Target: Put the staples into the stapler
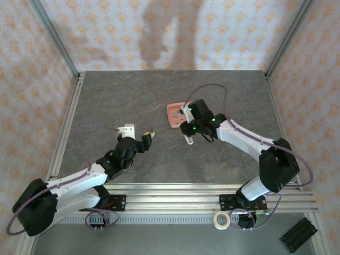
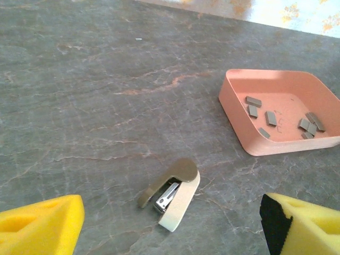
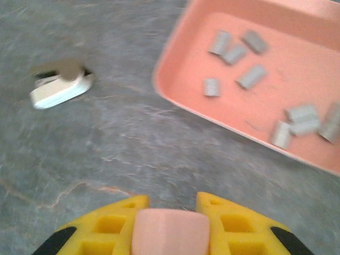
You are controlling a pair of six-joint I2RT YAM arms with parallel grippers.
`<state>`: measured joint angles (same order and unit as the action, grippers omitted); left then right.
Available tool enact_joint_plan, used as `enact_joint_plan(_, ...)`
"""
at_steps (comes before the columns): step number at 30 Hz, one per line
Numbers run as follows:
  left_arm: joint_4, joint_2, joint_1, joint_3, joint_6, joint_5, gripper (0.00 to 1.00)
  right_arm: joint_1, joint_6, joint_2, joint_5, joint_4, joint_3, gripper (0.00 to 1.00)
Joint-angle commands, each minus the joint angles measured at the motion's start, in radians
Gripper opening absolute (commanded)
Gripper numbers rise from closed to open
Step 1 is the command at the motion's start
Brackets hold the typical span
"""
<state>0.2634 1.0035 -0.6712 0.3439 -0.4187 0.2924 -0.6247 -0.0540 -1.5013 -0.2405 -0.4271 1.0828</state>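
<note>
Evidently nothing was loaded: staples (image 2: 271,118) lay in the tray (image 2: 235,118), ahead-right of the spread-jawed left gripper (image 1: 147,135), stapler (image 2: 172,194) open just ahead; right gripper (image 3: 171,204) pinched a pink piece (image 3: 170,234).

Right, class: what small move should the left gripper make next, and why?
Probably ease the left gripper forward and close on the stapler: its jaws stand open with the stapler lying hinged open just ahead, while the staples sit in the pink tray and the right gripper pinches a pale pink piece.
</note>
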Motion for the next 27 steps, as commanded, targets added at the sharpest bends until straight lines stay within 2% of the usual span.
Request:
enact_joint_plan(1,0.046,0.051,0.009,0.037,-0.028,-0.041,0.88,-0.004,0.37,-0.031,0.212,-0.203,0.05,0.14)
enact_joint_plan(4,0.062,0.086,0.009,0.054,-0.053,-0.061,0.88,-0.004,0.483,-0.103,0.25,-0.294,0.083,0.15)
enact_joint_plan(8,0.027,0.095,0.009,0.077,-0.06,-0.077,0.88,-0.005,0.53,-0.137,0.238,-0.256,0.068,0.15)
enact_joint_plan(14,0.007,0.035,0.009,0.049,-0.06,-0.045,0.88,-0.011,0.519,-0.213,0.203,-0.233,0.106,0.16)
enact_joint_plan(23,-0.033,-0.041,0.009,0.013,-0.056,-0.002,0.88,-0.055,0.381,-0.306,0.18,-0.222,0.198,0.18)
enact_joint_plan(27,-0.028,-0.043,0.009,0.007,-0.057,-0.001,0.88,-0.057,0.376,-0.351,0.162,-0.243,0.236,0.18)
